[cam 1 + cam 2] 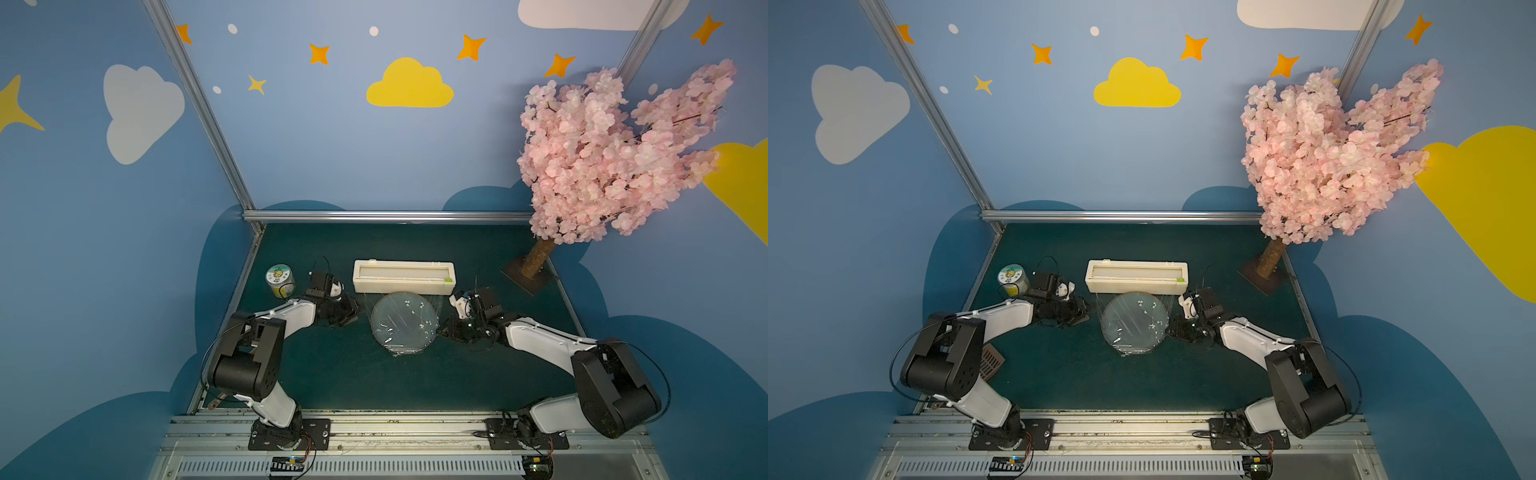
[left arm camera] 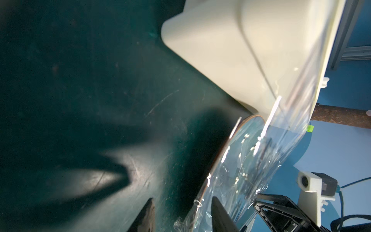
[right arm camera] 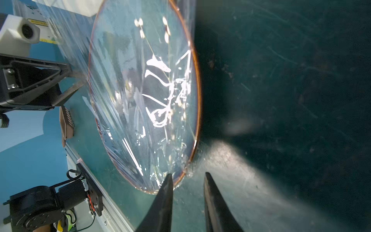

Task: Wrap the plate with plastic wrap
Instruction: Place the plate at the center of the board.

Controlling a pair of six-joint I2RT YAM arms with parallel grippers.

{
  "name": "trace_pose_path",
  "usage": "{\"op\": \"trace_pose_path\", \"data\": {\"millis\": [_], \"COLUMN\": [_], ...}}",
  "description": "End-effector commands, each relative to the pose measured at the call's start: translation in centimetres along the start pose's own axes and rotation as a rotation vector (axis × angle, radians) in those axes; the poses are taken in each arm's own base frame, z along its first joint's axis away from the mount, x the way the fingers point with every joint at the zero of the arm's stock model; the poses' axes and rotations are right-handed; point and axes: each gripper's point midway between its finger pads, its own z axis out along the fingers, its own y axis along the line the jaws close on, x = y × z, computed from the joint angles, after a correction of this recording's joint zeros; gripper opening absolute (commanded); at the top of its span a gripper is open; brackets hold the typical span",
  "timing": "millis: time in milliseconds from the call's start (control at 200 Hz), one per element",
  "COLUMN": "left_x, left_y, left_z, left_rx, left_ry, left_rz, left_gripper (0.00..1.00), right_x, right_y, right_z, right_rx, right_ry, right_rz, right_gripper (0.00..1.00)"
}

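Just off the left rim of the plate (image 1: 404, 320), the left fingers (image 2: 148, 219) stand partly open around the edge of the plastic wrap (image 3: 156, 112), not yet clamping it. The right fingers (image 3: 163, 204), narrowly parted and empty, sit just off the plate's right rim. Film drapes over the plate, running to the dispenser box (image 1: 403, 276) just behind the plate. Closing could pinch rim instead of film and tip the plate on the table (image 1: 353, 382); tugging might bunch or tear the sheet.
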Motion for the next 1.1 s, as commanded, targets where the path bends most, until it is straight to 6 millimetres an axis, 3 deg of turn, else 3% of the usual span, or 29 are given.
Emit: {"op": "trace_pose_path", "data": {"millis": [0, 95, 110, 200, 395, 445, 656, 951, 1091], "left_x": [-0.1, 0.0, 0.0, 0.1, 0.6, 0.6, 0.9, 1.4, 1.5], "left_y": [-1.2, -1.3, -1.3, -1.4, -0.9, -0.8, -0.4, 0.5, 0.6], "left_z": [0.5, 0.8, 0.8, 1.2, 2.0, 2.1, 2.5, 2.4, 2.5], "left_rx": [0.047, 0.042, 0.040, 0.039, 0.026, 0.024, 0.017, -0.018, -0.022], "left_ry": [0.005, 0.008, 0.011, 0.019, 0.042, 0.044, 0.059, 0.068, 0.072], "left_rz": [0.020, 0.025, 0.023, 0.028, 0.025, 0.023, 0.021, 0.022, 0.022], "left_gripper": [0.45, 0.45, 0.45, 0.44, 0.41, 0.41, 0.40, 0.40, 0.39], "right_x": [-0.7, -0.6, -1.4, -1.6, -1.3, -0.2, 0.1, 0.6, 0.1], "right_y": [-0.2, -0.8, -0.2, -0.4, -1.1, -2.3, -3.9, -4.2, -3.3], "right_z": [0.4, 1.0, 0.8, 1.0, 0.8, 1.1, 1.8, 3.3, 3.3], "right_rx": [0.015, 0.034, 0.025, 0.030, 0.055, 0.084, 0.111, 0.082, 0.041], "right_ry": [-0.011, -0.001, -0.018, -0.019, -0.029, -0.006, 0.008, 0.041, 0.032], "right_rz": [-0.019, -0.011, -0.020, -0.015, 0.006, 0.029, 0.085, 0.119, 0.111], "right_gripper": [0.27, 0.22, 0.20, 0.00, 0.00, 0.00, 0.00, 0.00, 0.00]}}
